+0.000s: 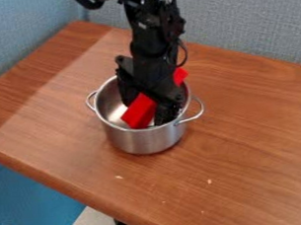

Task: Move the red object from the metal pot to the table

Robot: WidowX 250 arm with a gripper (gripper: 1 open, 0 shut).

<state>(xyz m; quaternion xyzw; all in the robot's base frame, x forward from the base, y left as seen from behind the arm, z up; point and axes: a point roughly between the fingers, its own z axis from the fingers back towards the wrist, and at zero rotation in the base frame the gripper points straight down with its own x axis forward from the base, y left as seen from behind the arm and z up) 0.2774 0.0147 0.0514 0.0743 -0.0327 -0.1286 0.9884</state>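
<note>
A shiny metal pot [144, 135] with small loop handles stands near the middle of the reddish-brown wooden table [249, 145]. Inside it leans the red object [139, 109], a bright bar partly covered by the arm. My black gripper [149, 103] points straight down into the pot with its jaws open, one finger on each side of the red bar. I cannot tell whether the fingers touch it. The fingertips are low inside the pot, partly hidden by its rim.
The tabletop's rounded front edge [67, 186] runs diagonally below the pot. A blue-grey wall [27, 26] stands behind the table, and the floor shows at the lower left. Bare wood lies to the left and right of the pot.
</note>
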